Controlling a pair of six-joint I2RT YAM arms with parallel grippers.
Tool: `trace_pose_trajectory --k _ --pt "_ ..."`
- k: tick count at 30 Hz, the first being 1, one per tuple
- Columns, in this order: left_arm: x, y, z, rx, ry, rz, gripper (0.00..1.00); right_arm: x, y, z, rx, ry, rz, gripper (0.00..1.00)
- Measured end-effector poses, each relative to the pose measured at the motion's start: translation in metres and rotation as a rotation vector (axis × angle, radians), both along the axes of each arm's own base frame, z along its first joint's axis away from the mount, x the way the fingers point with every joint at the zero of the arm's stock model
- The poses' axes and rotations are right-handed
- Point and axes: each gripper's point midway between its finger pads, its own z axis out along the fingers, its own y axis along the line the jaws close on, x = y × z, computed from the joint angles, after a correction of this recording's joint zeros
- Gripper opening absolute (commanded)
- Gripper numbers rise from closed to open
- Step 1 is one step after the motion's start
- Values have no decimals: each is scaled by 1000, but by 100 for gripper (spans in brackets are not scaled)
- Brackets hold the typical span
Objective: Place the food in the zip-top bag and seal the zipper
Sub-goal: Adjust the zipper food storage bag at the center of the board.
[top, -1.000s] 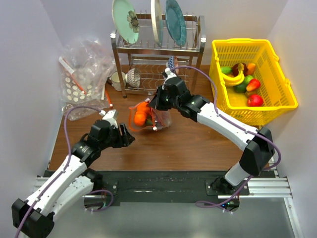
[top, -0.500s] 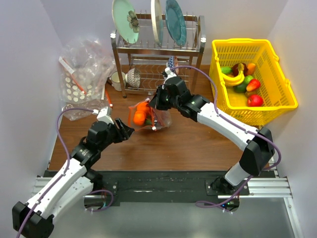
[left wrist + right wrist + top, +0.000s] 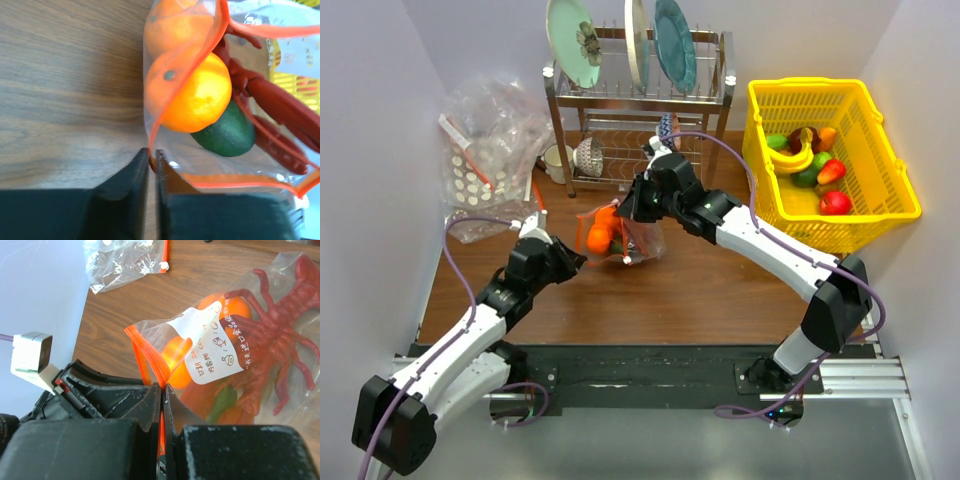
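Note:
The zip-top bag (image 3: 638,240) lies mid-table, held at both ends of its mouth. Inside it sit the food pieces: the oranges (image 3: 197,95), the dark green fruit (image 3: 225,134) and the red lobster (image 3: 282,107). In the left wrist view my left gripper (image 3: 152,156) is shut on the corner of the orange-red zipper (image 3: 240,184). In the top view this left gripper (image 3: 577,259) sits at the bag's left end. My right gripper (image 3: 162,387) is shut on the zipper strip (image 3: 142,357) next to the white label (image 3: 220,340). Between the two grips the mouth gapes.
A metal dish rack (image 3: 640,100) with plates stands at the back. A yellow basket (image 3: 835,160) of toy fruit is at the right. A heap of clear bags (image 3: 485,150) lies at the back left, with a white cup (image 3: 557,160) beside the rack.
My left gripper has moved toward the back to the bag's left corner and closed on the zipper edge. The right gripper has kept its grip, shifting only slightly.

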Motion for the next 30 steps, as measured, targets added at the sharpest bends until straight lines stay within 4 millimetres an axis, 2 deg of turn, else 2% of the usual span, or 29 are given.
trace_pose_trajectory --k 4,7,9,13,16,19,21,22,27,30 --pt "6 -1 5 0 -27 -4 0 0 1 1 3 -1 4 0" --pt "15 0 18 64 -41 -25 0 -1 -1 1 -12 -3 11 0" --pt "25 -1 41 109 -64 -44 0 -2 -4 6 -34 -15 19 0" --pt "54 -9 128 151 -200 -80 0 2 -6 36 -65 -79 45 0" --pt "62 -13 185 147 -309 -99 0 3 -6 49 -71 -116 62 0" --pt "63 -17 209 133 -354 -132 0 1 -8 44 -92 -110 75 0" --pt "65 -22 209 129 -350 -161 0 0 -9 43 -98 -109 82 0" --pt "67 -24 203 129 -331 -178 0 -1 -9 44 -99 -112 85 0" --pt "72 -33 153 144 -200 -242 0 -9 -5 40 -81 -98 131 0" --pt "66 -44 121 121 -131 -305 0 -19 3 26 -49 -49 179 0"
